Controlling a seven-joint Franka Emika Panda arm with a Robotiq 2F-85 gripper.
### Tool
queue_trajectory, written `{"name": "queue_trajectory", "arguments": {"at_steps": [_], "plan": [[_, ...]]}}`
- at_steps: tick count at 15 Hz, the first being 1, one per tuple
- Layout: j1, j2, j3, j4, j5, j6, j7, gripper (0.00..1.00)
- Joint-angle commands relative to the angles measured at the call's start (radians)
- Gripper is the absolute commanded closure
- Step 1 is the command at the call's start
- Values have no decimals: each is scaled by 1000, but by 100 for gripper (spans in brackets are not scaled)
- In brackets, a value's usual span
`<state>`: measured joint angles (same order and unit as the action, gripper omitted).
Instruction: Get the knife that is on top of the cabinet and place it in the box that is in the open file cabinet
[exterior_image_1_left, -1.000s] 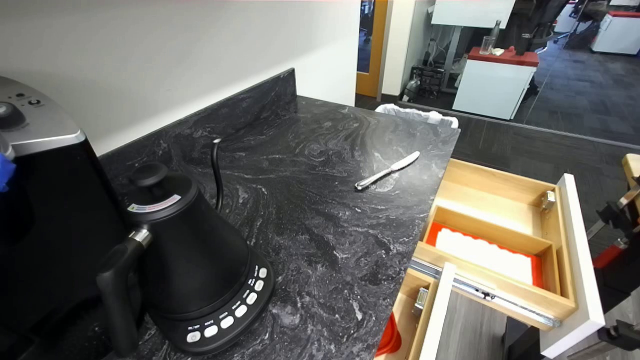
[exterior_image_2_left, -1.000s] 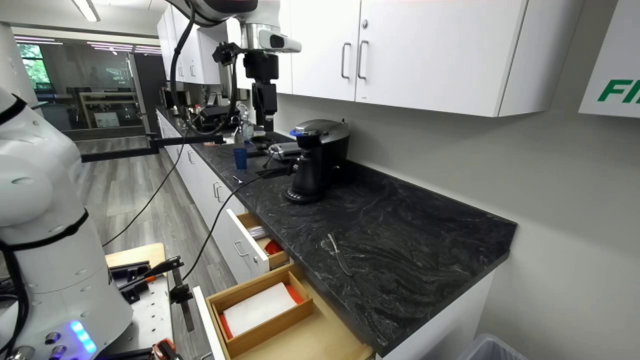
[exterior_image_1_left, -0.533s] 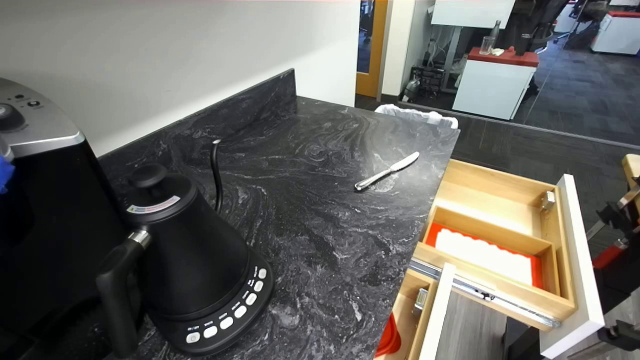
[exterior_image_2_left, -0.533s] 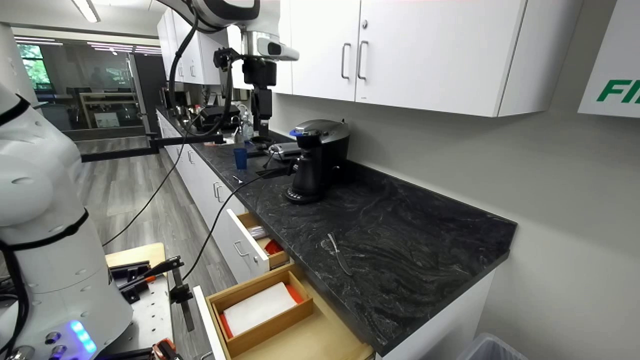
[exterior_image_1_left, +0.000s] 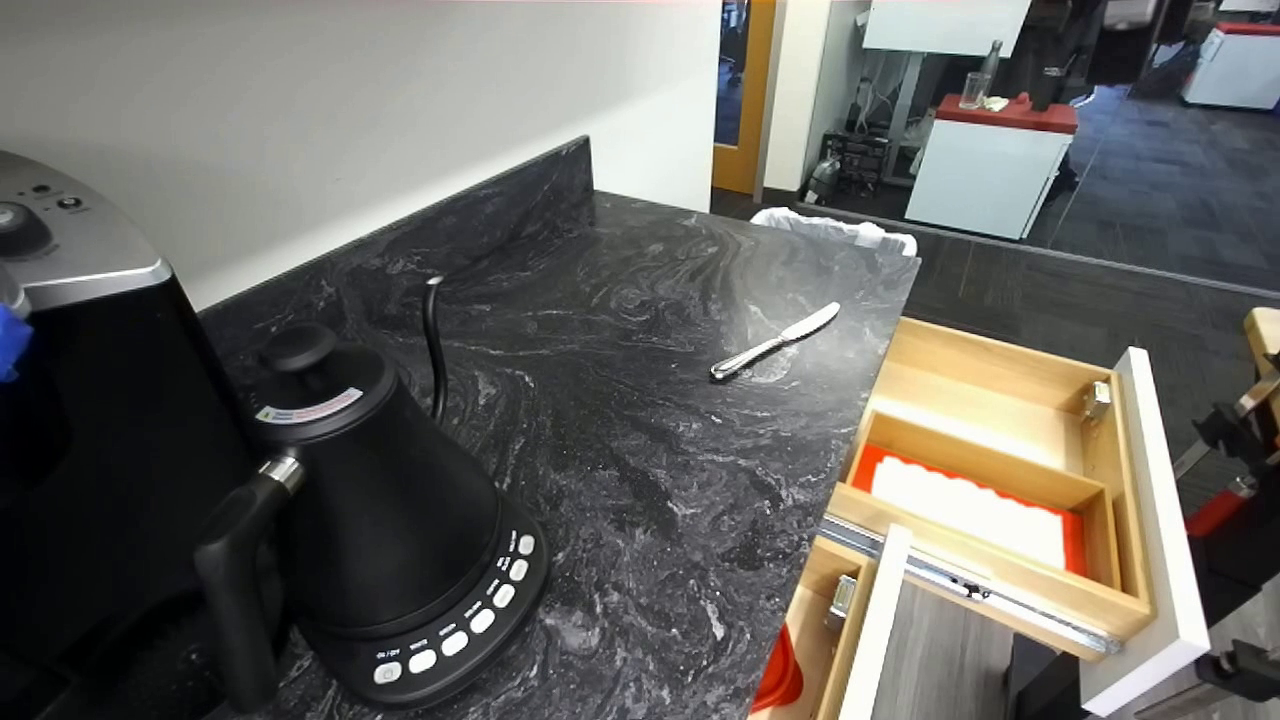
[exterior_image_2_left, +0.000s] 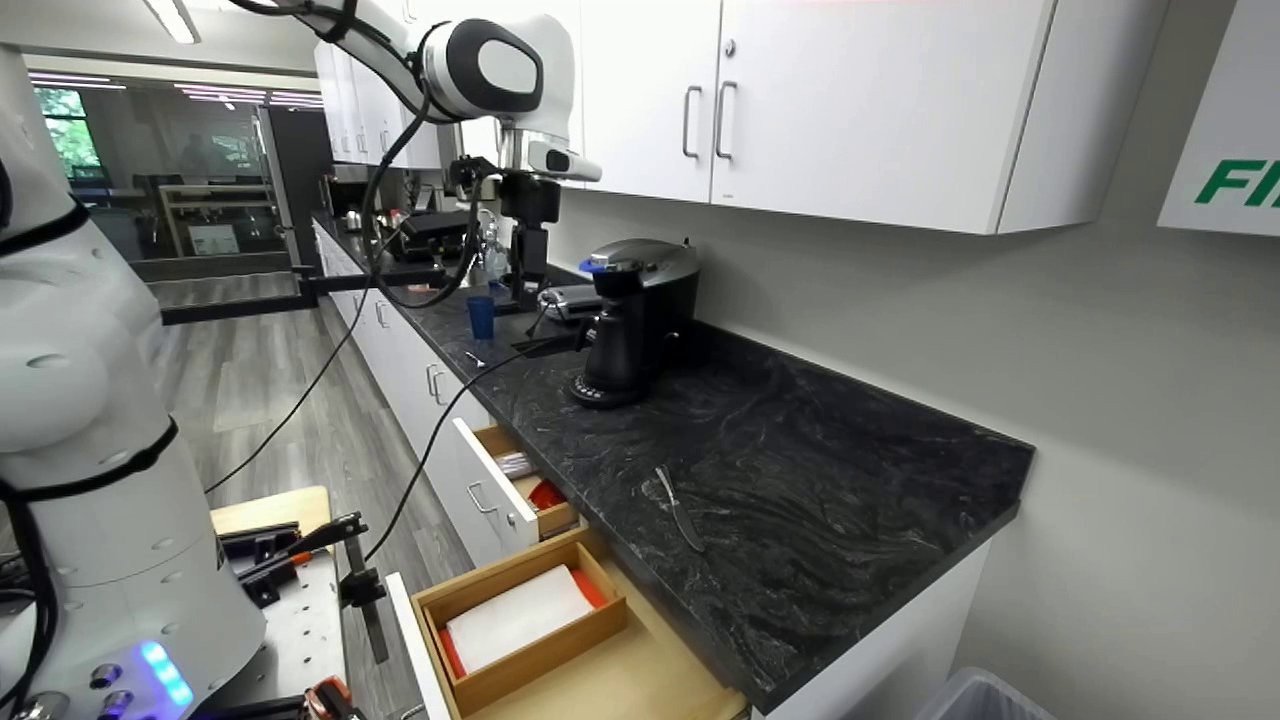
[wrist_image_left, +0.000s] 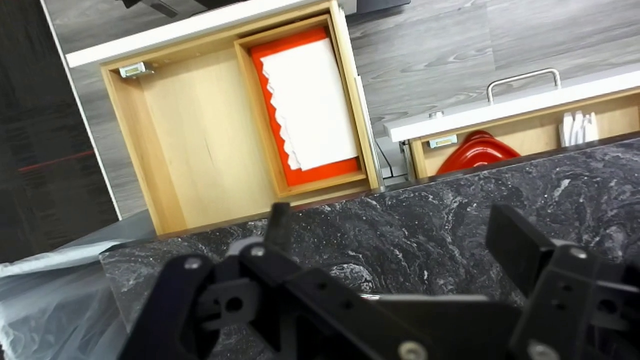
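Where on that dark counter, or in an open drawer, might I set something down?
Bare: the marbled top between kettle and knife, and from knife to backsplash; the drawer floor beside the box. Crowded: around kettle and coffee machine; inside the box, largely covered by a white sheet.

Robot arm (exterior_image_2_left: 495, 75) — lower vs. a sec ago, jaws down w/ it
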<state>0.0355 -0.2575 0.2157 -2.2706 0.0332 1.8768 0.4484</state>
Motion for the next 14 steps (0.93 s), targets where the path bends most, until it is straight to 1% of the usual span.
{"name": "queue_trajectory", "arguments": {"at_steps": [1,4,6,10,14], "plan": [[17,1,-16,2,-4,-2,3,0],[17,1,-16,2,-4,-2,3,0],[10,22,-14,-9,-23,32,20,0],[2,91,-41,-39,-34,148,-17,0],[-6,183,-84,-77,-79,321,-20,0]]}}
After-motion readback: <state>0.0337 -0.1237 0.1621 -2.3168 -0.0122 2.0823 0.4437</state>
